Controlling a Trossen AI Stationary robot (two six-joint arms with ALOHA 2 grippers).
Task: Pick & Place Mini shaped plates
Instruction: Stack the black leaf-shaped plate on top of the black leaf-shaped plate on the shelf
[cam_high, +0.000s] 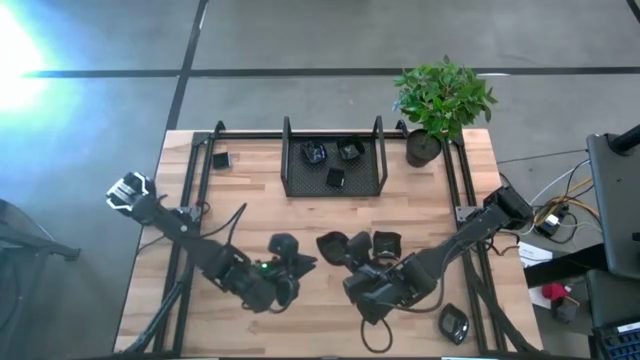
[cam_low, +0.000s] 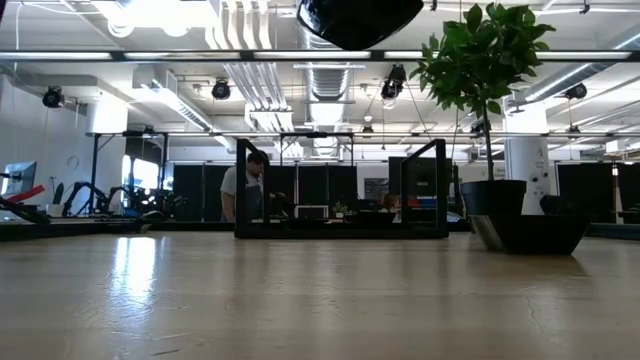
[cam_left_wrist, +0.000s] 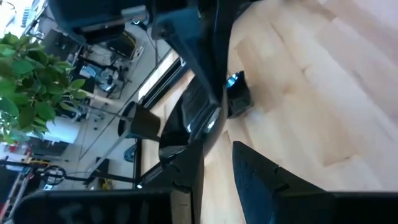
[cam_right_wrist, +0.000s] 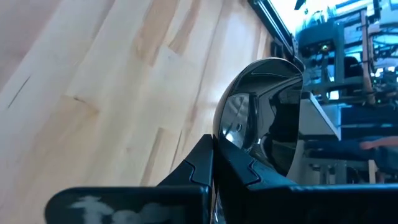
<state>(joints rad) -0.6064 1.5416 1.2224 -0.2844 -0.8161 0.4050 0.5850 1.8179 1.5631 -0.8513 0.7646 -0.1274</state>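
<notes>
The mini shaped plates are small glossy black dishes. Three lie in the black mesh tray (cam_high: 334, 160) at the far side. One (cam_high: 220, 160) sits near the far left corner and one (cam_high: 455, 323) near the right near corner. Another rests on the wood at mid-table. My right gripper (cam_high: 356, 264) is shut on a rounded plate (cam_right_wrist: 261, 112) beside that one. My left gripper (cam_high: 292, 264) is open just left of the held plate, with bare wood between its fingers (cam_left_wrist: 186, 174). My right gripper pinches the rounded plate by its rim (cam_right_wrist: 225, 140) between its two fingers (cam_right_wrist: 199, 165). The plate stands on edge beyond the fingertips, its hollow glossy face showing. It appears lifted off the wood; the low view shows a glossy black shape (cam_low: 360, 20) hanging high.
A potted plant (cam_high: 440, 100) stands at the far right corner, its pot (cam_low: 490, 210) beside a dark dish (cam_low: 540, 235) in the low view. Black rails (cam_high: 190, 200) run along both table sides. Bare wood lies between the tray and the grippers. A person (cam_low: 245, 185) stands in the room behind.
</notes>
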